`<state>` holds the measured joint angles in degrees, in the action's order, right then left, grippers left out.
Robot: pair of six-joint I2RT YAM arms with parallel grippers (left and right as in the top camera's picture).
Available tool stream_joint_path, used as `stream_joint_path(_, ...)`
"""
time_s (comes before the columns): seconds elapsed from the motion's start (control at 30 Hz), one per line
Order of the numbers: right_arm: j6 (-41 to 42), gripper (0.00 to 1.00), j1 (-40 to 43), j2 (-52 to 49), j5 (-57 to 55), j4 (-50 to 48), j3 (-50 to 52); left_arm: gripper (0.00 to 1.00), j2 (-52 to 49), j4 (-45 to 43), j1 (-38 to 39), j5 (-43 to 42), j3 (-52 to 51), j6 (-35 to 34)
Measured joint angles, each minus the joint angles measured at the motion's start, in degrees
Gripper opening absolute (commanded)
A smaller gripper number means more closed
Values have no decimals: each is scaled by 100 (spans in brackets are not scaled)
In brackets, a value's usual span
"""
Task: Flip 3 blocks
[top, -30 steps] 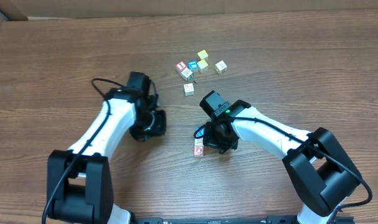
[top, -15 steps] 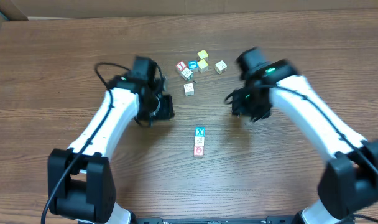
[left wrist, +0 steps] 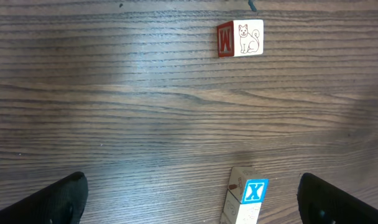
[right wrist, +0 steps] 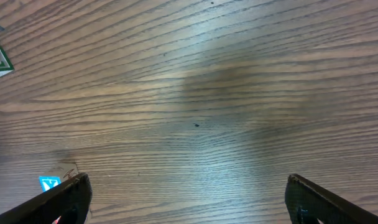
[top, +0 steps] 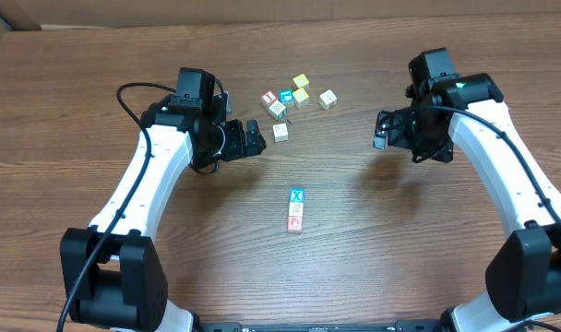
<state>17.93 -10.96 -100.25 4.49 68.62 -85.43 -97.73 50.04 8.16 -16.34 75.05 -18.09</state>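
Three blocks lie touching in a short row at the table's middle: a blue "X" block point(top: 297, 195), a pale block point(top: 296, 210) and a red-marked block point(top: 295, 224). My left gripper point(top: 253, 138) hangs open behind and left of the row, with nothing between its fingers. The left wrist view shows the X block point(left wrist: 256, 191) low down, nearer the right finger point(left wrist: 344, 202). My right gripper point(top: 384, 134) is open and empty, far to the right of the row. Only a corner of the X block point(right wrist: 49, 183) shows in the right wrist view, beside the left finger point(right wrist: 58, 202).
A cluster of other cubes sits at the back centre: a red-topped one point(top: 269, 97), a blue one point(top: 285, 97), two yellow ones point(top: 301, 81), pale ones point(top: 328, 99). One lone pale cube point(top: 280, 132) with a cat face point(left wrist: 240, 39) lies just right of my left gripper.
Both grippers went from shut to open. The right arm left the block row and swung up to the back right. The left arm moved back and up.
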Motion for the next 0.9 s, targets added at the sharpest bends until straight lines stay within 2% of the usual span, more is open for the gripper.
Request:
stream_joint_path(0.4,0,100,0,4,-2,-59,0,100,0,2,0,0,0,0)
stream_joint_path(0.53,-2,100,0,339,-11,-92,72,100,0,11,0,0,0,0)
stream_joint_path(0.63,-2,100,0,1180,-33,-107,87,100,0,11,0,0,0,0)
stream_joint_path(0.9,-24,100,0,4444,-339,-223,57,100,0,11,0,0,0,0)
